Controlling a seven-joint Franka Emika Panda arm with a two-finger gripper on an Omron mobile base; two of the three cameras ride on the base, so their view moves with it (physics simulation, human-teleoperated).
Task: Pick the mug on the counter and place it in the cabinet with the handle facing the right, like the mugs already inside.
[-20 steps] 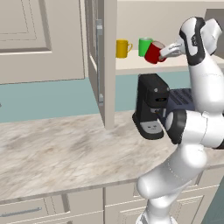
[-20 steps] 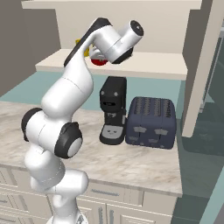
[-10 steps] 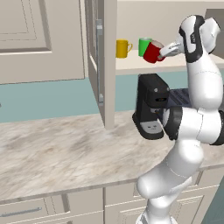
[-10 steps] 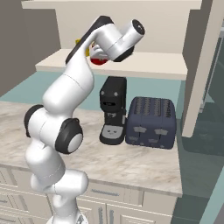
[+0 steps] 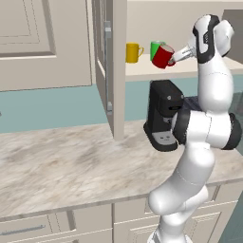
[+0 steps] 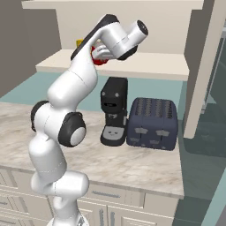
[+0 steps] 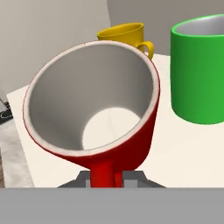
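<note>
The gripper (image 5: pixel 174 55) is clamped on the handle (image 7: pixel 105 173) of the red mug (image 5: pixel 163 56), which hangs tilted above the cabinet (image 5: pixel 156 71) shelf, with the green mug (image 7: pixel 199 70) at its 2 o'clock and the yellow mug (image 7: pixel 124 36) at 12 in the hand view.

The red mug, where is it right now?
The red mug is held tilted in the gripper, at the cabinet shelf, just in front of the green mug.

Yellow mug (image 5: pixel 133 52), green mug (image 7: pixel 199 70) on shelf (image 5: pixel 156 71)
</note>
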